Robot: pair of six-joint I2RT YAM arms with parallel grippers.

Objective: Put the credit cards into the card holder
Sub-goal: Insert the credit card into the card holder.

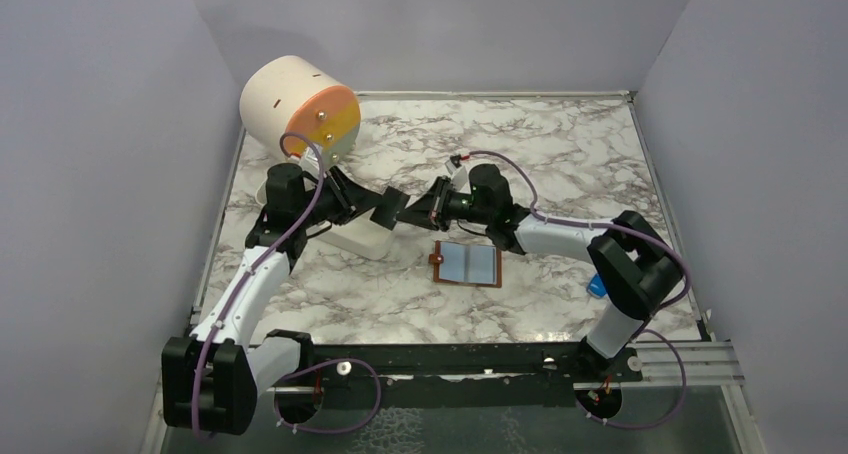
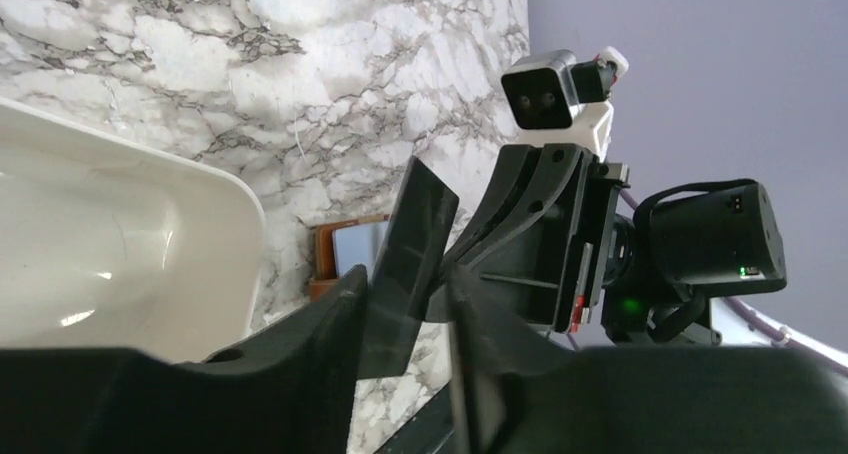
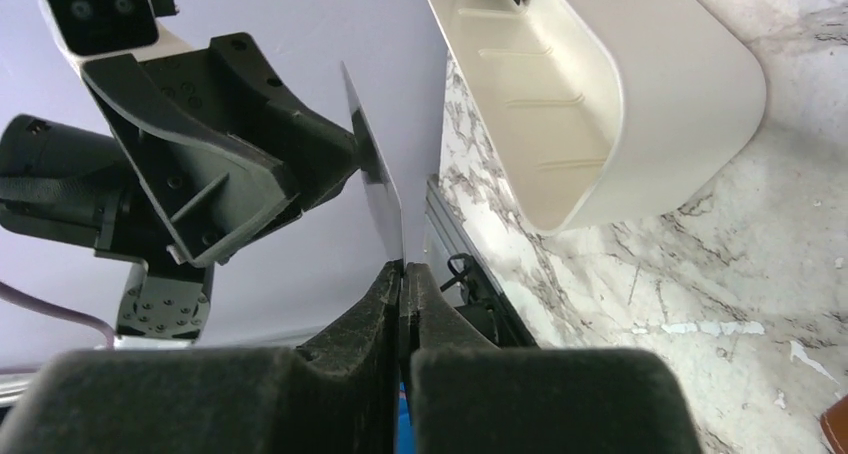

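Marble-patterned table [image 1: 560,144] between lilac walls [image 1: 100,124]: right tool [image 3: 403,274] clenched on a dark card [image 3: 375,174], left tool [image 2: 405,279] parted around it.

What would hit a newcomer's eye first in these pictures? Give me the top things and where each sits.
The two arms meet in mid-air over the table's middle. The right gripper is clamped on the edge of a dark card, whose other end sits between the parted fingers of the left gripper. Just nearer the arm bases a brown wallet lies open on the marble table, and a big cream-and-orange drum sits at the far left corner.
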